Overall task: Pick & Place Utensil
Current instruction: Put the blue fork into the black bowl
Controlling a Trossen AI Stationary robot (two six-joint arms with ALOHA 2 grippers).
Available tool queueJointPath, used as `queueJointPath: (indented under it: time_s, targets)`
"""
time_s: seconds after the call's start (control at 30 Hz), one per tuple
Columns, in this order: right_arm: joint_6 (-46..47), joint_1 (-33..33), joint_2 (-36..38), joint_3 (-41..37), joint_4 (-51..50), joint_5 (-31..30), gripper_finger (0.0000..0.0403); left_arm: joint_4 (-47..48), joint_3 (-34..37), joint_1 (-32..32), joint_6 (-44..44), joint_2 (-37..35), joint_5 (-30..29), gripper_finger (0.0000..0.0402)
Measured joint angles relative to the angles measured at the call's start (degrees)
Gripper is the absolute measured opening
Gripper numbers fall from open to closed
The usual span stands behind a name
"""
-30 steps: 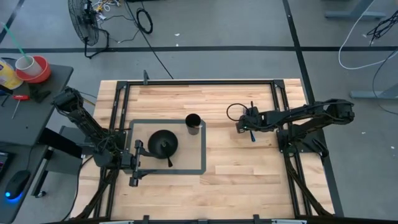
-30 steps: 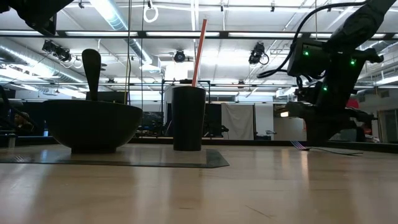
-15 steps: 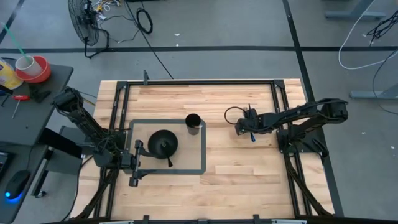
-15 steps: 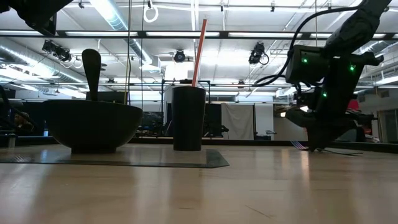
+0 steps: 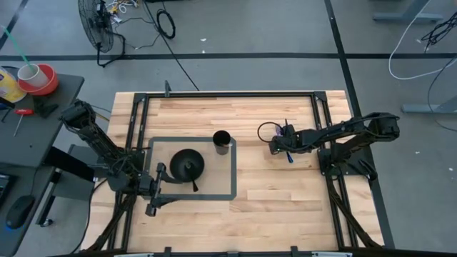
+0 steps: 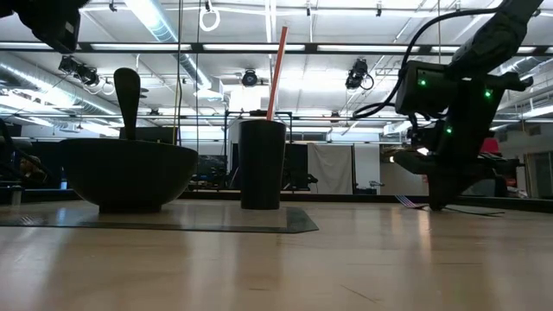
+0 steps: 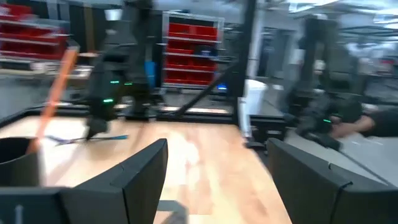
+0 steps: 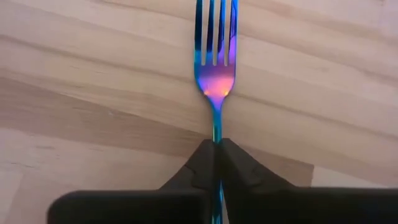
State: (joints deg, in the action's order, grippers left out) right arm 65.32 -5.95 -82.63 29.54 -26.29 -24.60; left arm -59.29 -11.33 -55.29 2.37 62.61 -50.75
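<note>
An iridescent blue-purple fork (image 8: 216, 74) lies along the wood right of the mat; in the high view its blue handle (image 5: 289, 154) shows below my right gripper (image 5: 283, 146). That gripper (image 8: 216, 152) is shut on the fork. My left gripper (image 5: 157, 190) waits open at the mat's near left corner, beside the black bowl (image 5: 187, 165), with fingers spread wide in the left wrist view (image 7: 217, 149). A black utensil (image 6: 128, 102) stands in the bowl (image 6: 130, 173). A black cup (image 5: 221, 141) holds an orange straw (image 6: 276, 73). My right gripper pinches the fork's thin neck (image 8: 216, 134), just behind the tines, between its two fingers (image 8: 200, 160). The fingers run along the fork, with the tines pointing away from them. Whether the fork is lifted clear of the table, I cannot tell.
Bowl and cup stand on a grey-bordered mat (image 5: 233, 178) left of centre. Black frame rails (image 5: 319, 121) run along both table sides. Bare wood (image 5: 278, 200) lies between the mat and the right arm's base.
My right gripper has closed on the fork. My left gripper has turned a bit by the mat's corner.
</note>
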Motion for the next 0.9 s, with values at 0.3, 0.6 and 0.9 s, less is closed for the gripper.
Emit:
queueJointPath:
  time_s: [0.3, 0.6, 0.9]
  targets:
    - [2.01, 7.97, -0.31, 8.25, -10.47, 2.15, 0.0011, 2.79, -1.84, -0.39, 4.12, 0.05, 8.39, 0.0275]
    - [12.55, 23.57, -0.22, 20.67, -20.25, 4.15, 0.001, 29.65, -20.22, -2.31, 4.51, 6.14, 8.58, 0.0275]
    - [21.33, 40.96, -6.3, 32.39, -9.46, 3.5, 0.001, 35.91, -34.86, -4.83, -0.97, 21.62, 5.45, 0.0275]
